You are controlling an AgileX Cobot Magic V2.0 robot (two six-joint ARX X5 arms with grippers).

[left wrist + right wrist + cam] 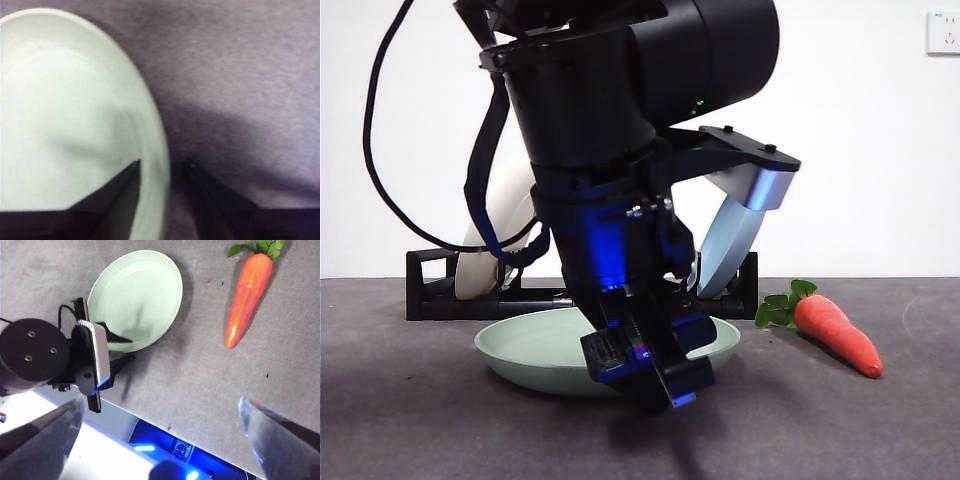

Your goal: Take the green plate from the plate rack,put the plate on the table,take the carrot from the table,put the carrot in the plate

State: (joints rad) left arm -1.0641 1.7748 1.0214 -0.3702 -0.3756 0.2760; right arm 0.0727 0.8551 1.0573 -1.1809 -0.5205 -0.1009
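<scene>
Near the worktop's front edge: the green plate, lying flat, its rim straddled by the spread left tool. Step judged: plate placement, release pending. Carrot beside it, ungrasped; right tool held spread above.

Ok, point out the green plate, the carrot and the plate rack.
green plate point(137, 295): right wrist view, centre of its bowl.
carrot point(838, 333): front view, middle of its orange body.
plate rack point(428, 297): front view, its end frame.
</scene>
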